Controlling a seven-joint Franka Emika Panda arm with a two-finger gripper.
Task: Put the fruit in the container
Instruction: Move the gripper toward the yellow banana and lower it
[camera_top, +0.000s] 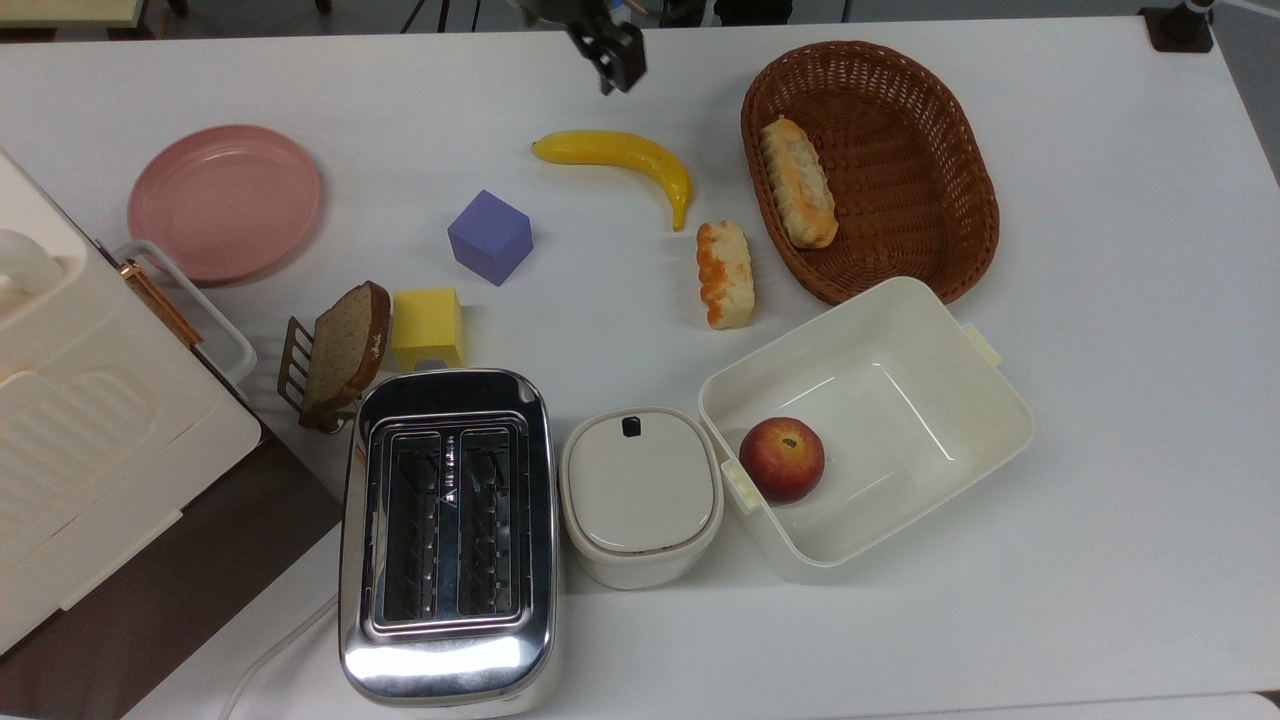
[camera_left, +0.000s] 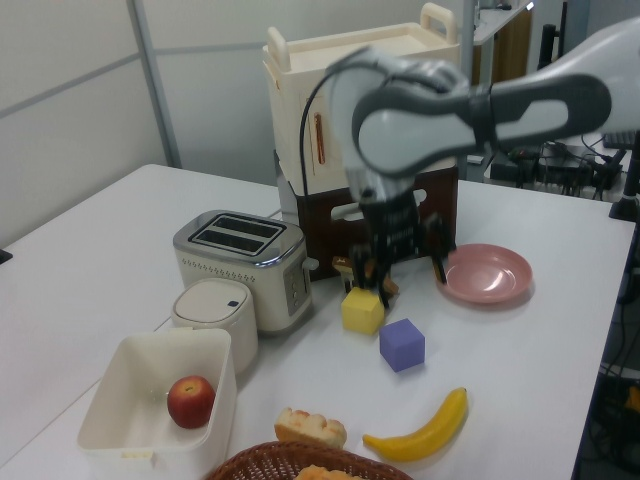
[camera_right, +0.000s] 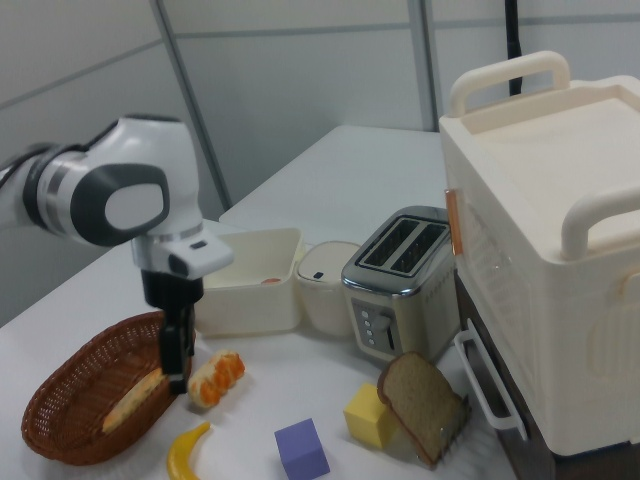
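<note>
The claw (camera_left: 410, 268), fingers spread and empty, hung above the table near its far edge in the top view, close to the banana (camera_top: 622, 160). The banana lay on the table, not yet grasped; the tub (camera_top: 985, 420) near the front edge held just an apple (camera_top: 782, 459).

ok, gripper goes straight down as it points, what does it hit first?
Probably the banana: in the right view the gripper points down almost directly over it. Depth is unclear; it could meet bare table just beside it.
</note>
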